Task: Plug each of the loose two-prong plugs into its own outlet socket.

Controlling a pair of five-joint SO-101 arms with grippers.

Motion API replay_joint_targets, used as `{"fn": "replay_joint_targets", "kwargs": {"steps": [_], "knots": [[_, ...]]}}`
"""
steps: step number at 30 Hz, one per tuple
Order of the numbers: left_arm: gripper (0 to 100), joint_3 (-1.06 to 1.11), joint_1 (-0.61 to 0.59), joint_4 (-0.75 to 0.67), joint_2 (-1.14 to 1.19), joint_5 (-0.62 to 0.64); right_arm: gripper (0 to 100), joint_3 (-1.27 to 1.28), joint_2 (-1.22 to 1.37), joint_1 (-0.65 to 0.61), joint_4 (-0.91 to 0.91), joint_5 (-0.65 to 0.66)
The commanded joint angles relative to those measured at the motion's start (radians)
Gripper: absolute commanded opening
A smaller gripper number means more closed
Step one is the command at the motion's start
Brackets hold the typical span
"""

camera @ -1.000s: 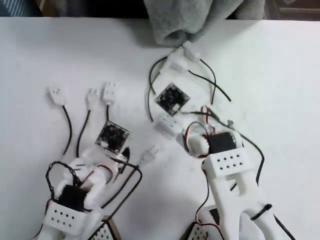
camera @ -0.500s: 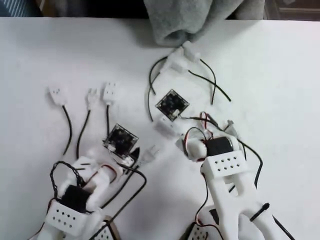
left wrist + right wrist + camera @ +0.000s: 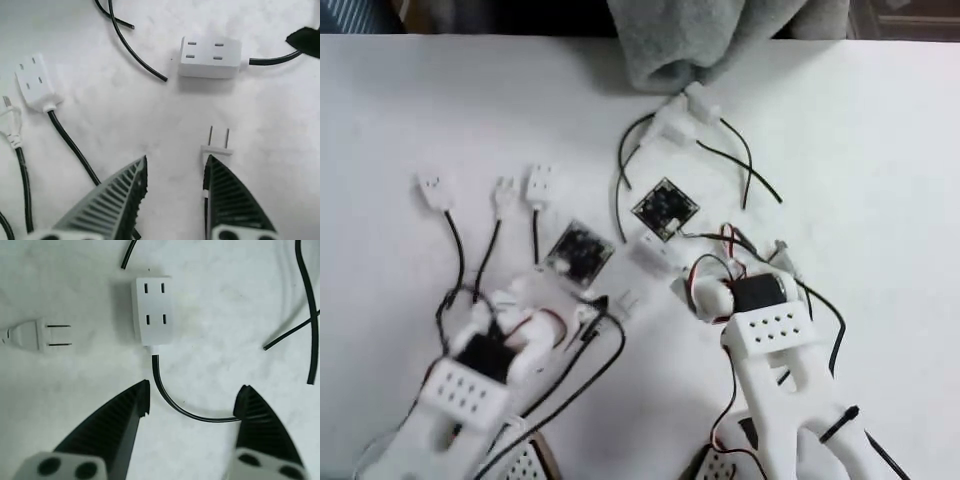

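Observation:
A white two-prong plug (image 3: 217,148) lies on the table against the inside of one finger of my open left gripper (image 3: 176,162). Its prongs point at a white outlet socket (image 3: 210,57) a short way ahead. In the high view this plug (image 3: 625,300) lies between the two arms, just beside my left gripper (image 3: 594,302). My right gripper (image 3: 195,390) is open over the black cord (image 3: 180,407) of that socket (image 3: 152,310), with the same plug (image 3: 37,335) off to one side, prongs toward the socket.
Three corded white connectors (image 3: 505,195) lie in a row at the left. Two more white pieces with black cords (image 3: 675,118) lie at the back by a grey cloth (image 3: 685,40). Another plug (image 3: 34,82) sits beside my right gripper. Loose black cords (image 3: 745,165) cross the middle.
My left arm has moved forward and to the right, bringing its open fingers up beside the plug. The right arm drew back slightly at first and has stayed still since.

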Motion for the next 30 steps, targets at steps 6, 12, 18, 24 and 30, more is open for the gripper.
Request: {"fn": "replay_joint_targets", "kwargs": {"steps": [6,12,18,24,30], "knots": [[20,-0.322,0.062,0.006,0.588,0.02,27.6,-0.003,-0.024,0.01,-0.018,-0.008],[19,-0.552,0.062,0.135,0.862,0.021,27.6,-0.003,-0.024,0.01,-0.016,-0.006],[19,-0.666,0.071,0.176,0.984,0.018,27.6,-0.003,-0.024,0.012,-0.016,-0.005],[19,-0.683,0.079,0.184,1.01,0.018,27.6,-0.003,-0.024,0.012,-0.016,-0.005],[19,-0.683,0.108,0.196,1.013,0.014,27.6,-0.003,-0.024,0.012,-0.016,-0.005]]}}
